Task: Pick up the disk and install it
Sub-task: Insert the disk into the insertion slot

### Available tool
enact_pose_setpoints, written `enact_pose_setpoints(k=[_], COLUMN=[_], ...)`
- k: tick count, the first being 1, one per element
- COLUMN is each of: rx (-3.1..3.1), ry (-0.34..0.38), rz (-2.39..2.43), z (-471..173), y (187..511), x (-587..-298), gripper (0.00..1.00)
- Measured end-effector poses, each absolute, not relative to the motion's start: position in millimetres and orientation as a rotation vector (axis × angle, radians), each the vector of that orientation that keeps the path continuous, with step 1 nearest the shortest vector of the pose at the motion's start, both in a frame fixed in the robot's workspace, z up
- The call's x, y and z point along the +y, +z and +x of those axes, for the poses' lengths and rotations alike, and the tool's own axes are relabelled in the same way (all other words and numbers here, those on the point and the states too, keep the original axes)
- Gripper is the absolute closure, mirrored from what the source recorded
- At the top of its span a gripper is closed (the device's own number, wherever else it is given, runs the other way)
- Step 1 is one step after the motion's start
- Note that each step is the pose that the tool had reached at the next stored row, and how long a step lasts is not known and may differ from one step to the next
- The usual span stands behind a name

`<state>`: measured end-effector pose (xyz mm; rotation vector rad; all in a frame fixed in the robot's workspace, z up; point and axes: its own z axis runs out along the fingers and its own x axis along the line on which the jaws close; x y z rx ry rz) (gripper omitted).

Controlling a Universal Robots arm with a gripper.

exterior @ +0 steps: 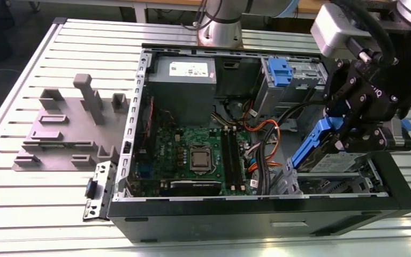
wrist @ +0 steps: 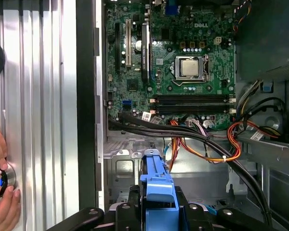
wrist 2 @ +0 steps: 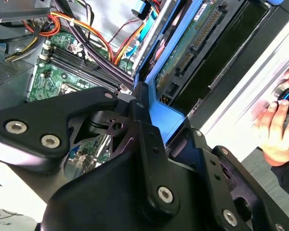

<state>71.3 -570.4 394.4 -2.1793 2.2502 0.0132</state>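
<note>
The disk [exterior: 332,159], a silver drive in blue plastic side rails, hangs tilted over the drive bay at the open computer case's [exterior: 263,217] corner on the exterior view's right. My gripper [exterior: 350,140] is shut on it from above. In the second wrist view the black fingers [wrist 2: 144,139] clamp the blue rail [wrist 2: 167,120], and the disk's green circuit-board underside [wrist 2: 192,43] faces the camera. In the first wrist view the blue rail [wrist: 155,180] stands between the gripper's [wrist: 156,204] black fingers, above the grey metal bay floor [wrist: 125,168].
The case holds a green motherboard [exterior: 191,155], a grey power supply box [exterior: 184,80], orange and black cables [wrist: 207,139] beside the bay, and a tall blue clip [exterior: 280,72]. A grey fixture [exterior: 66,128] sits at the exterior view's left. A person's hand [wrist: 0,192] rests on a knob outside the case.
</note>
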Motion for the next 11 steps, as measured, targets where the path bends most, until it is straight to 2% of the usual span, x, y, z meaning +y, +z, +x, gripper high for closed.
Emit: enact_pose_setpoints(k=[11], rx=[2.250], ry=[0.013], rz=[-2.179], z=[71.5], y=[383.7], x=[-570.4], gripper=[0.64])
